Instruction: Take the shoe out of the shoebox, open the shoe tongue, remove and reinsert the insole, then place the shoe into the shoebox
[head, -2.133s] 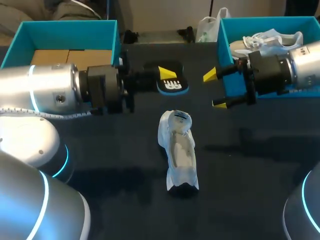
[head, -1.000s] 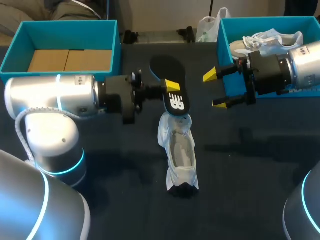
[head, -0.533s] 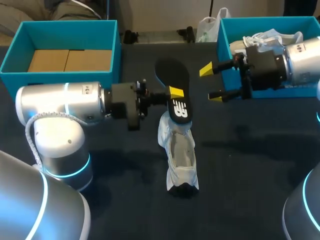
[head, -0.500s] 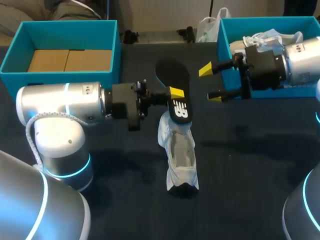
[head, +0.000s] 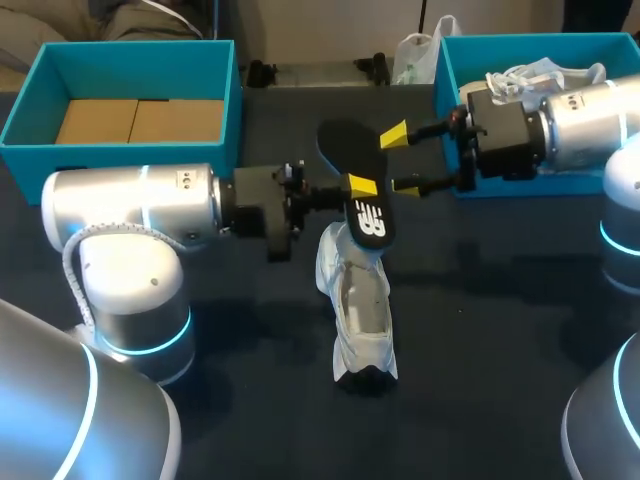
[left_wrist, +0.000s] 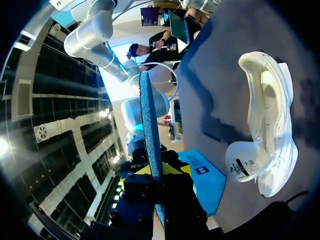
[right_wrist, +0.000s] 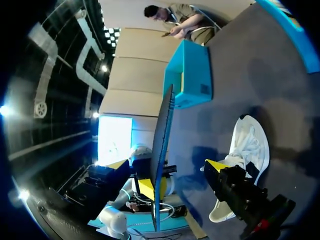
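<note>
My left gripper (head: 358, 186) is shut on the black insole (head: 352, 160), holding it flat above the toe end of the white shoe (head: 362, 305). That shoe lies on the dark table, its opening facing up. In the left wrist view the insole (left_wrist: 149, 135) rises edge-on from my gripper (left_wrist: 152, 172), with the shoe (left_wrist: 267, 130) beside it. My right gripper (head: 400, 159) is open, level with the insole's far end. In the right wrist view the insole (right_wrist: 162, 145) stands between its spread fingers (right_wrist: 218, 165) without touching them, and the shoe (right_wrist: 246, 147) lies beyond.
The teal shoebox (head: 447, 110) at the back right holds a second white shoe (head: 540, 74). A second teal box (head: 225, 95) at the back left, also seen as the box (right_wrist: 192, 75), has cardboard inside. A white bag (head: 415, 55) sits at the table's far edge.
My left arm has carried the insole to the right, over the shoe's toe end. My right gripper has moved left from the shoebox until its open fingers flank the insole.
</note>
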